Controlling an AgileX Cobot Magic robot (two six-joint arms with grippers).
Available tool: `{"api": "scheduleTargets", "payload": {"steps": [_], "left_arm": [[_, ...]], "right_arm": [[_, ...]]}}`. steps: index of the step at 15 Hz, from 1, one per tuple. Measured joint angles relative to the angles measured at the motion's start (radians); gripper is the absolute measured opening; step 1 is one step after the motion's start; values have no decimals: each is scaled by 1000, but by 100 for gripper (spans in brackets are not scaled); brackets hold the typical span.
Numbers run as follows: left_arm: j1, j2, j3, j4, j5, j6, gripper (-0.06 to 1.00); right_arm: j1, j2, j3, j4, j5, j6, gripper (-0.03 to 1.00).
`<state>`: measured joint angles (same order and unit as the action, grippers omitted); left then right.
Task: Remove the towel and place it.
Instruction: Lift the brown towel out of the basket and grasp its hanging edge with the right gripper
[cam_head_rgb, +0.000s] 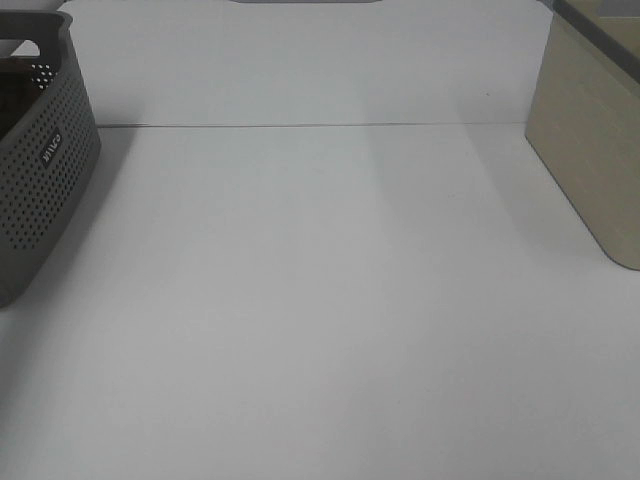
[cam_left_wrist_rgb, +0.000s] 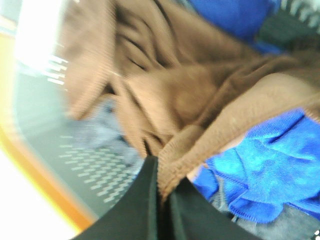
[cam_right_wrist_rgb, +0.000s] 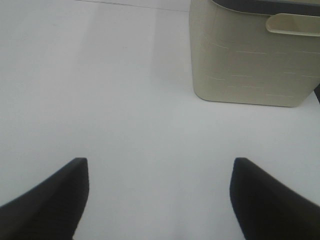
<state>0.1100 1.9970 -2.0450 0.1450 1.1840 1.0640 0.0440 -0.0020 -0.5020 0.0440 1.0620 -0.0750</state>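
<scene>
We have only begun: our left gripper (cam_left_wrist_rgb: 162, 172) pinches a fold of the brown towel (cam_left_wrist_rgb: 200, 100), heaped with blue cloth (cam_left_wrist_rgb: 265, 165), apparently inside the basket (cam_head_rgb: 50, 170) at the table's (cam_head_rgb: 320, 300) left edge. Lifting out and placing are not yet done; our right gripper (cam_right_wrist_rgb: 160, 165) hangs spread over the table.

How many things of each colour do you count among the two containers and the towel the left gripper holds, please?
Grey basket: 1
Beige bin: 1
Brown towel: 1
Total: 3
</scene>
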Motion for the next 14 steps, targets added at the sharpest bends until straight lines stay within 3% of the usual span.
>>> {"api": "scheduleTargets", "payload": {"steps": [2,6,9,14], "left_arm": [[-34,-82,0,-15,18,-3,0],[-187,-308,0,-51,27,-37,0],[-288,-398,0,-51,-35,-66,0],[-598,-499,0,-50,-105,-113,0]], "right_arm": [[0,0,0,0,0,0,76],[0,0,0,0,0,0,76],[0,0,0,0,0,0,76],[0,34,-10,29,-13,-35,76]]}}
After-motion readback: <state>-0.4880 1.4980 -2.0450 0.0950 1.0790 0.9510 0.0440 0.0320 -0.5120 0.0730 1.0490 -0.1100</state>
